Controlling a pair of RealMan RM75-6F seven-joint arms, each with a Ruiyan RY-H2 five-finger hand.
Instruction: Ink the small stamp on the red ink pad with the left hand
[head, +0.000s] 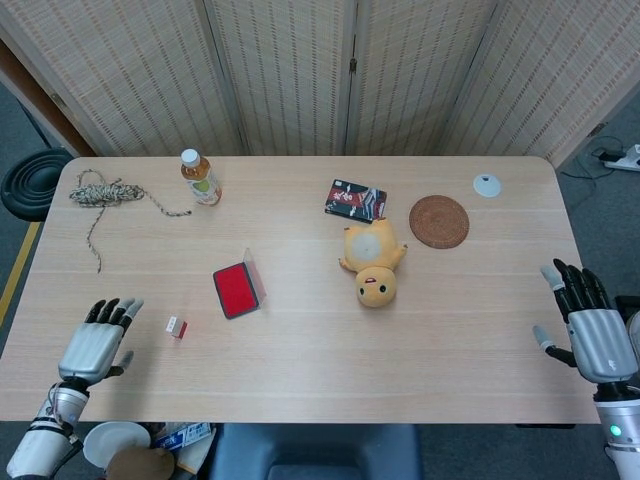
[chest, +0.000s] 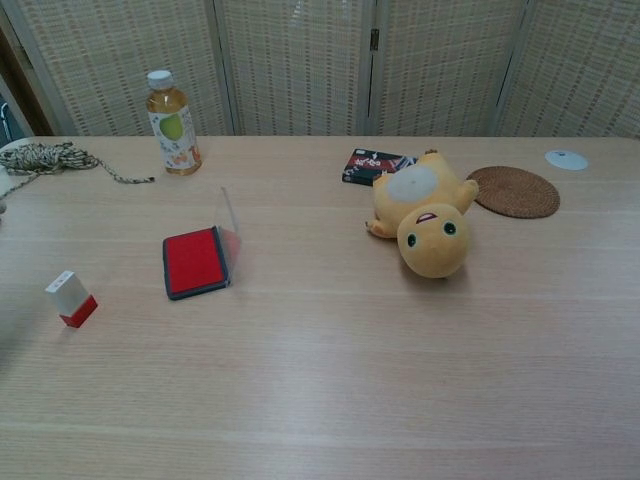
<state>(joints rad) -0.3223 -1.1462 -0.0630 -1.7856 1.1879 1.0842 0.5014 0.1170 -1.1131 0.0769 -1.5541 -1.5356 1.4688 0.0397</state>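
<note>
Left hand (head: 95, 345) hovers empty, fingers spread, over the bench's (head: 300, 350) front-left area. Small white-and-red block stamp (head: 177, 326) stands just beside it, untouched. Open red ink pad (head: 236, 290) lies farther inward. Right hand (head: 590, 330), also spread and empty, sits at the right edge.
</note>
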